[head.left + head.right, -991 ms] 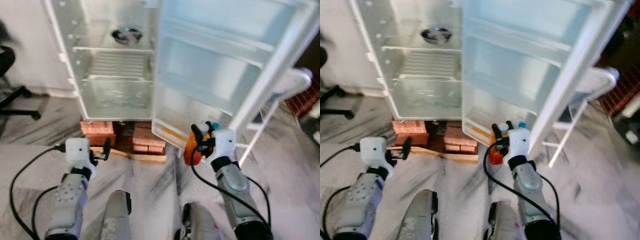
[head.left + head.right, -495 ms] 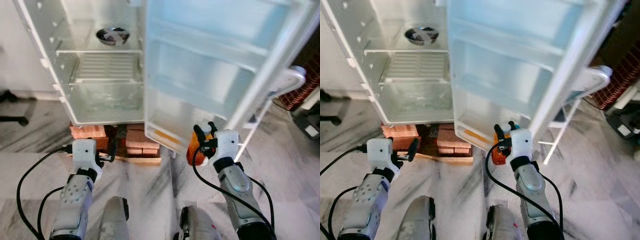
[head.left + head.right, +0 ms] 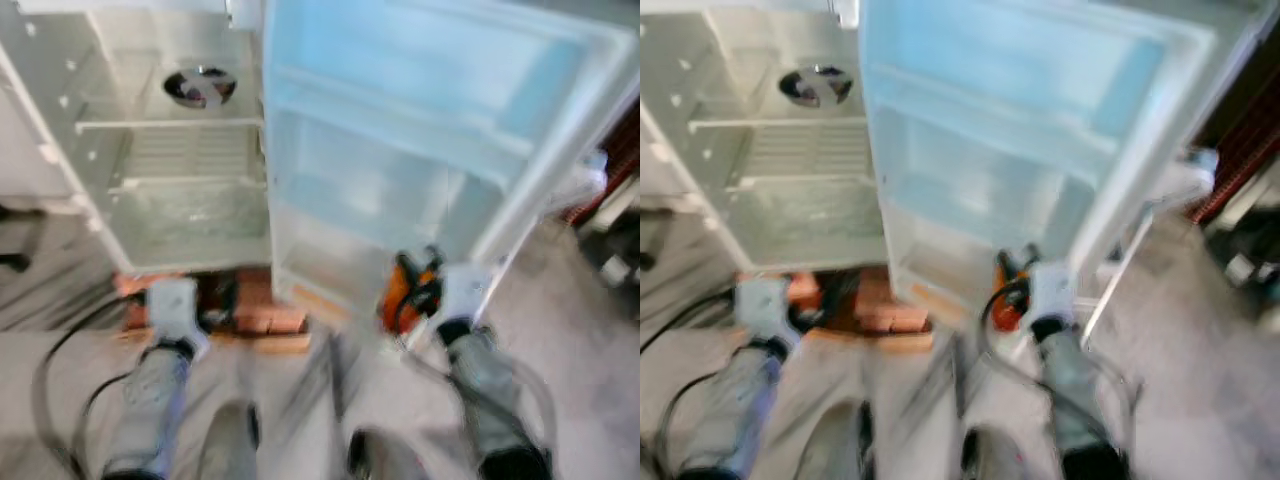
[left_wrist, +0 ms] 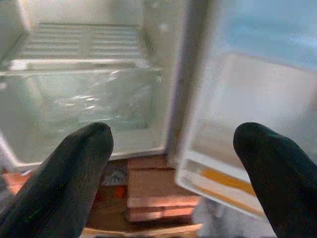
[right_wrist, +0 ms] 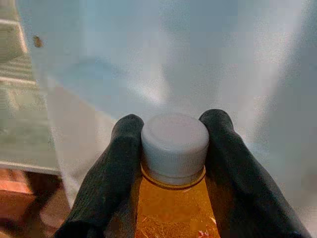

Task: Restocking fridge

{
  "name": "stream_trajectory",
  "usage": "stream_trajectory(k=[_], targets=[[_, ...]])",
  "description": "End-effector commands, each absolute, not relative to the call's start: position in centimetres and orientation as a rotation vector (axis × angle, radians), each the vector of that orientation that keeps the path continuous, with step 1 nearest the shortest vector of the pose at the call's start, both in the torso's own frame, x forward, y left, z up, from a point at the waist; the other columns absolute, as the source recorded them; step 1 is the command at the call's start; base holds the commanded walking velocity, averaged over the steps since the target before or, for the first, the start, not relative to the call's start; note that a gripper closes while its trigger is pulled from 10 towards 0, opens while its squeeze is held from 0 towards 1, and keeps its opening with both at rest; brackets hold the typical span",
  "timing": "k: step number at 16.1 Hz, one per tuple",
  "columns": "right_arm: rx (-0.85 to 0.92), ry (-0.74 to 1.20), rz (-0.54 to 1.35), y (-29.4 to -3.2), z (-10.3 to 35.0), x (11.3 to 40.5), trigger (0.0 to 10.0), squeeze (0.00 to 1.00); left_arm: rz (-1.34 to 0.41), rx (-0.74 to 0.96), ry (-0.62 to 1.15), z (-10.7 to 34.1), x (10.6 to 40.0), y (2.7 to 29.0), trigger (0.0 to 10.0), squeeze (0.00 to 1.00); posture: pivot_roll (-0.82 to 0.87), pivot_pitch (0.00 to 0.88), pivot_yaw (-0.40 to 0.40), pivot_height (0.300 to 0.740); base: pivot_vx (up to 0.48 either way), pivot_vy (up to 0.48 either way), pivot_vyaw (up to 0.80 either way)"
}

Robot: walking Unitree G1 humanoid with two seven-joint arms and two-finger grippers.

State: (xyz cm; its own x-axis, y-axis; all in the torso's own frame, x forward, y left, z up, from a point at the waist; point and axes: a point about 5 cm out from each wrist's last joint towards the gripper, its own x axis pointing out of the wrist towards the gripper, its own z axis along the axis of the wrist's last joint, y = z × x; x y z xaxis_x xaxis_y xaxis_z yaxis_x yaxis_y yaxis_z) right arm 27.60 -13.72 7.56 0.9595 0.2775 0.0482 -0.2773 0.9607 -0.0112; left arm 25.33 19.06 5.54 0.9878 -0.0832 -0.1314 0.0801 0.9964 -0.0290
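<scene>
An orange juice bottle with a white cap is held by my right gripper, which is shut on its neck. It hangs low in front of the open fridge door, near the door's bottom shelf. The fridge stands open with clear shelves and a crisper drawer. A dark bowl sits on an upper shelf. My left gripper is open with nothing between its fingers, held low before the fridge's bottom. The head views are blurred.
The fridge rests on red bricks and a wooden board on the marble floor. A white chair frame and dark items stand to the right behind the door. A black chair leg is at far left.
The camera has moved closer to the fridge and the picture has blurred. The right gripper with the bottle sits higher, nearer the door's bottom shelf.
</scene>
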Motion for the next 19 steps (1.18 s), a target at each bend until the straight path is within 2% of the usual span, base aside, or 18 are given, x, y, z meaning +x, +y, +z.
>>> stream_trajectory(k=[1,3,12,19], targets=[[-0.010,-0.078,0.288,-14.2,8.2,27.7,10.0,0.00,-0.102,-0.031,0.133,5.6,25.5,18.5,10.0,0.00,0.09,0.084,-0.049,0.650,0.277,0.000,0.00],[-0.008,-0.075,0.294,-14.1,8.2,27.6,10.0,0.00,-0.100,-0.032,0.133,5.6,25.5,18.5,10.0,0.00,0.08,0.085,-0.049,0.650,0.262,0.000,0.00],[0.052,-0.067,0.432,-12.5,8.3,27.0,10.0,0.00,-0.092,-0.034,0.144,5.3,25.6,18.0,10.0,0.00,0.08,0.084,-0.058,0.650,0.000,0.000,0.00],[0.043,-0.068,0.447,-12.6,8.4,26.9,10.0,0.00,-0.085,-0.024,0.154,5.1,25.2,17.8,10.0,0.00,0.08,0.089,-0.060,0.570,0.000,0.000,0.00]])
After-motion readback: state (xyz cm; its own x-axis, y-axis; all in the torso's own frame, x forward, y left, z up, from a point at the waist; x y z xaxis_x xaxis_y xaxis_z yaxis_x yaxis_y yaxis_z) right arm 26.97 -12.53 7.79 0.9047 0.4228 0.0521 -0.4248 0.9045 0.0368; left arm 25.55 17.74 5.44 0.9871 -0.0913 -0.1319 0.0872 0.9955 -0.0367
